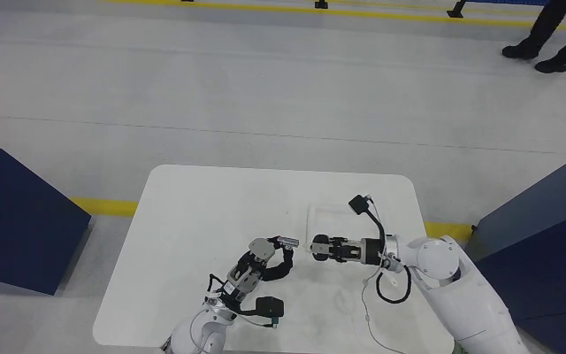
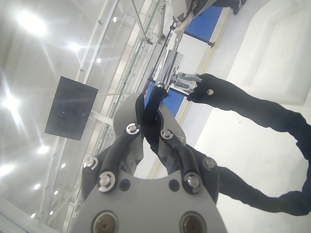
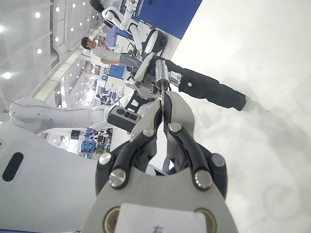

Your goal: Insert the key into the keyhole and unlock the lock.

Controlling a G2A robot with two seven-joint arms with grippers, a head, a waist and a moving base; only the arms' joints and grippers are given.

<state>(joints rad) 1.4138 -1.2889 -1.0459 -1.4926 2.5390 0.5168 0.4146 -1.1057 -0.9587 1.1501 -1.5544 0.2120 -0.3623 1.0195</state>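
Currently, count: one lock, one key, two grippers, one table. The left gripper has its jaws clamped on the lock's black sleeved cable, which loops out to one side. It holds the chrome cylinder up off the table. The right gripper has its jaws pressed together on the flat key, whose tip is at the keyhole; depth of entry cannot be told. Both grippers meet over the middle of the table, well apart from all four edges. The table is white with rounded corners. The floor is pale grey with a yellow line, and blue panels stand beside the table's left and right edges.
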